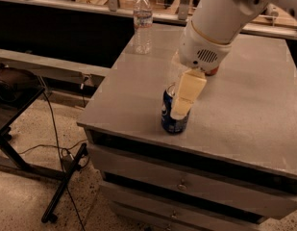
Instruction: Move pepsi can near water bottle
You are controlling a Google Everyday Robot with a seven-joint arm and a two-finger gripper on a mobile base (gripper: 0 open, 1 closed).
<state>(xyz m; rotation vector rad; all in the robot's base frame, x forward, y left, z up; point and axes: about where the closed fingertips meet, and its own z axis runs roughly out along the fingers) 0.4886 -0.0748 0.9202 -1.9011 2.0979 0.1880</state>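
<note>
A: Gripper (179, 110), where?
B: Down at the pepsi can (167, 115), on its near right side. It covers the can's right half and part of the rim. The logo shows only in part.
A: Behind the arm (220, 18)?
B: A red sliver (213, 72) under the wrist housing. The rest is hidden, so I can't name it. The arm itself runs off the top edge.
A: Water bottle (142, 25)?
B: Label print too small to read.
A: Edges?
B: The cabinet (129, 100) is cut off at the right and bottom. The black stand (11, 112) is cut off at the left.
</note>
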